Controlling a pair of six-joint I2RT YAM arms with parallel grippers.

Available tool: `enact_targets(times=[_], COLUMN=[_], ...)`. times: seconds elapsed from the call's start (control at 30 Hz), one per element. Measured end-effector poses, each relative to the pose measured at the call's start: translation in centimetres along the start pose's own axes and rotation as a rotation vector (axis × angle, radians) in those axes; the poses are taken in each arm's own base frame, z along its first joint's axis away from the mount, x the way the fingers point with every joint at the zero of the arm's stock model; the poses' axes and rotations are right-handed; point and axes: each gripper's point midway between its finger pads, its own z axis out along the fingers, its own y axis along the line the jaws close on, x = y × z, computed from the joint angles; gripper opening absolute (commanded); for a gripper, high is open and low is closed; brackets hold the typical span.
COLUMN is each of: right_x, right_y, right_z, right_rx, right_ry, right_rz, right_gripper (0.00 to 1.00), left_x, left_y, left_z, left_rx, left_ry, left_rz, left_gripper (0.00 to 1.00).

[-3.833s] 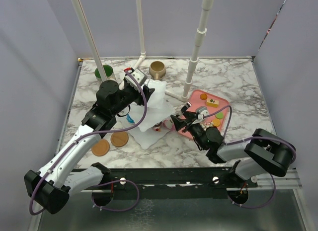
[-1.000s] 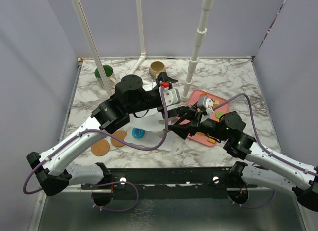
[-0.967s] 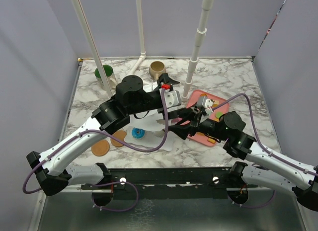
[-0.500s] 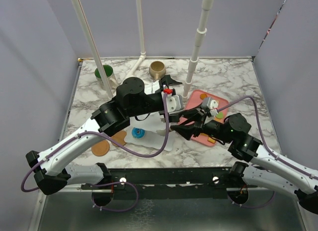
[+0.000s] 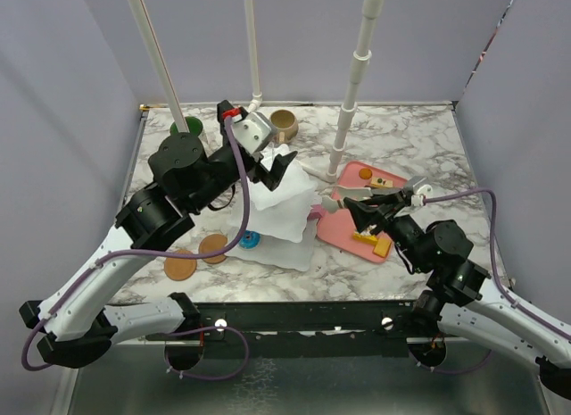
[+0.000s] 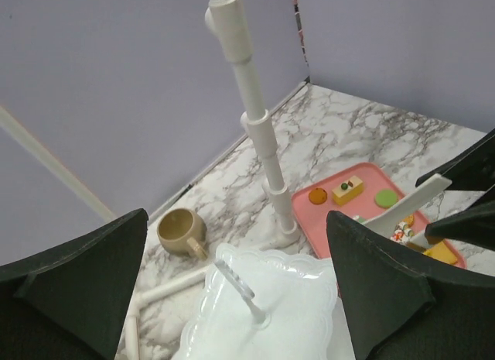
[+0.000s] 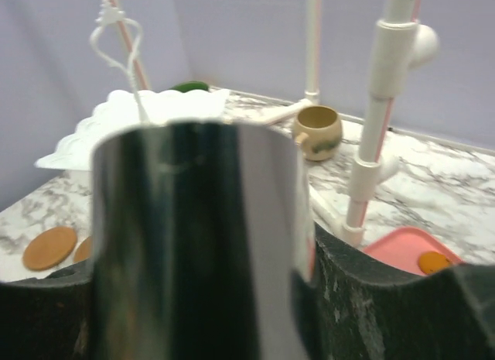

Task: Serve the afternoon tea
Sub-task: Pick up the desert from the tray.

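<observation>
— Roughly how far along, starting with the big white three-tier stand (image 5: 272,210)?

— Barely begun, judging by the load. Stands upright in the middle of the worktop (image 5: 419,138), just left of the pink tray (image 5: 341,226). Shows a bare top plate from the left wrist. Carries one blue donut (image 5: 252,240) on a lower plate in the overhead view. Cannot tell about the rest of the lower plates, hidden under the upper ones.

— And the tray?

— Holds most of the pastries: a yellow cake slice (image 6: 348,190), an orange round (image 6: 318,196), a green round (image 6: 385,198), plus a few nearer pieces too small to name. Probably leaves all of those to carry across.

— Jaws?

— Spread wide on nothing at the left gripper (image 6: 236,244), hovering by the stand's far-left corner. Clamped on the metal tongs (image 7: 193,236) at the right gripper (image 5: 370,207), poised over the tray. Cannot tell whether the tong tips hold anything.

— Mugs?

— Parked along the far edge: green-lined mug (image 5: 186,127) at left, tan mug (image 5: 284,123) behind the stand. Well apart from the two brown coasters (image 5: 180,265) at near left, so likely not yet served.
</observation>
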Motion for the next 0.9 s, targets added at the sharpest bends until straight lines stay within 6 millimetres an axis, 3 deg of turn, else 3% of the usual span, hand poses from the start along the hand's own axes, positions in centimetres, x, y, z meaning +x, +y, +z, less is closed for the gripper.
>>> enact_targets(times=[0.07, 0.17, 0.4, 0.6, 0.9], right_x=[0.2, 1.0, 3.0, 3.3, 3.4], right_y=[-1.0, -2.2, -4.0, -5.0, -6.0], right_z=[-0.1, -0.1, -0.2, -0.7, -1.3], right_rx=[0.055, 0.125, 0.231, 0.288, 0.341], right_ry=[0.006, 0.037, 0.107, 0.124, 0.129], right_rz=[-0.001, -0.011, -0.043, -0.048, -0.047], right_gripper=[0.56, 0.55, 0.54, 0.52, 0.52], left_x=[1.1, 4.5, 11.0, 12.4, 12.9], left_y=[0.5, 1.2, 0.9, 0.4, 1.9], left_z=[-0.8, -1.7, -1.4, -0.2, 1.6], left_rx=[-0.039, -0.117, -0.201, -0.211, -0.303], left_ry=[0.026, 0.095, 0.234, 0.229, 0.183], left_rz=[-0.034, -0.101, -0.212, -0.263, -0.296], left_gripper=[0.99, 0.99, 0.99, 0.95, 0.84])
